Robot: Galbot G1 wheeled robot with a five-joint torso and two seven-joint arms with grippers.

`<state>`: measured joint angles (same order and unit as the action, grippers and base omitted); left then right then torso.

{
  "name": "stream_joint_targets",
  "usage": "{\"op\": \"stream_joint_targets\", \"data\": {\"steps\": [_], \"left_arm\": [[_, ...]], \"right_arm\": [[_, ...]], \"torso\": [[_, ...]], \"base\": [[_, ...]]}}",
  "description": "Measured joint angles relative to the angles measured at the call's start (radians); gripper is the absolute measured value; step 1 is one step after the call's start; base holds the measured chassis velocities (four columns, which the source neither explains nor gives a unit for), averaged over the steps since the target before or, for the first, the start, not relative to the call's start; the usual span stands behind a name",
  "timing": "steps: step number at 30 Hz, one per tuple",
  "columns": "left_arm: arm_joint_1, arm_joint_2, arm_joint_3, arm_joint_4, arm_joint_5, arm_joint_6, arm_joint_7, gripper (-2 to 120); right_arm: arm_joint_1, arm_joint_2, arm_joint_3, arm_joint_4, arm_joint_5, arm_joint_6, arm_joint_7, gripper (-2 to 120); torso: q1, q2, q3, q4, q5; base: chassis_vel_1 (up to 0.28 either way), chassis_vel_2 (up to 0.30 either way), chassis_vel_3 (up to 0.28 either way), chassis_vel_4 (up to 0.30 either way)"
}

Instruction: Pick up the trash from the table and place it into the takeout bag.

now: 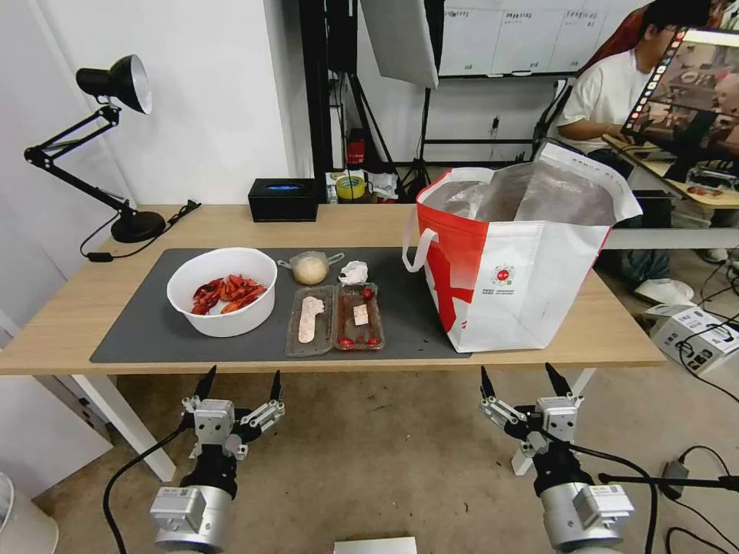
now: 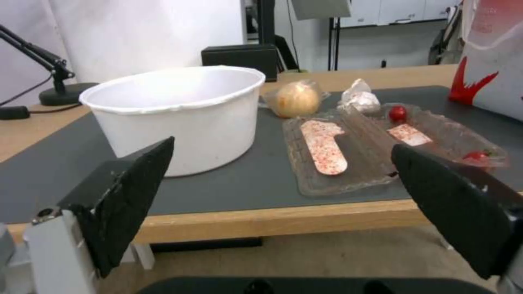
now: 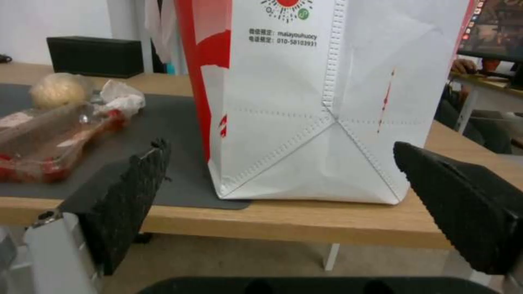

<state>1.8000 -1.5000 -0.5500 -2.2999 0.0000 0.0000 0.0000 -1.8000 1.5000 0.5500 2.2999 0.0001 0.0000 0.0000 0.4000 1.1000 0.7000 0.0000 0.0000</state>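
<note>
Light-wood table (image 1: 85,308) on white legs carried a dark grey mat (image 1: 154,338). Takeout bag (image 1: 531,285), red-and-white woven fabric with foil lining, stood open on the mat's right end; print read "malayouhuocy" and "010-58103931" under a round red logo. White round bowl (image 1: 223,296) held red crayfish shells. Clear hinged tray (image 1: 335,319) lay open beside it with scraps and small red pieces. Behind the tray: clear bag with beige ball (image 1: 310,268), crumpled tissue (image 1: 354,271). Left gripper (image 1: 239,382) and right gripper (image 1: 525,378) hovered in front of the table's front edge, fingers spread apart, empty.
</note>
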Motion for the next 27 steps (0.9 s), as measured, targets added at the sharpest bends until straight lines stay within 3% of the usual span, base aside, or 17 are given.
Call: {"op": "stream_joint_targets", "data": {"steps": [24,27], "left_arm": [[0.000,0.000,0.000,0.000,0.000,0.000,0.000,100],[-0.002,0.001,-0.001,-0.001,-0.011,0.010,-0.004,100]], "right_arm": [[0.001,-0.002,0.000,0.000,0.001,-0.001,0.000,100],[0.036,-0.053,-0.002,-0.003,0.046,-0.044,0.003,100]], "torso": [[0.000,0.000,0.000,-0.0001,0.0000],[0.000,0.000,0.000,-0.0001,-0.0001]], "base": [[0.000,0.000,0.000,0.000],[0.000,0.000,0.000,0.000]]}}
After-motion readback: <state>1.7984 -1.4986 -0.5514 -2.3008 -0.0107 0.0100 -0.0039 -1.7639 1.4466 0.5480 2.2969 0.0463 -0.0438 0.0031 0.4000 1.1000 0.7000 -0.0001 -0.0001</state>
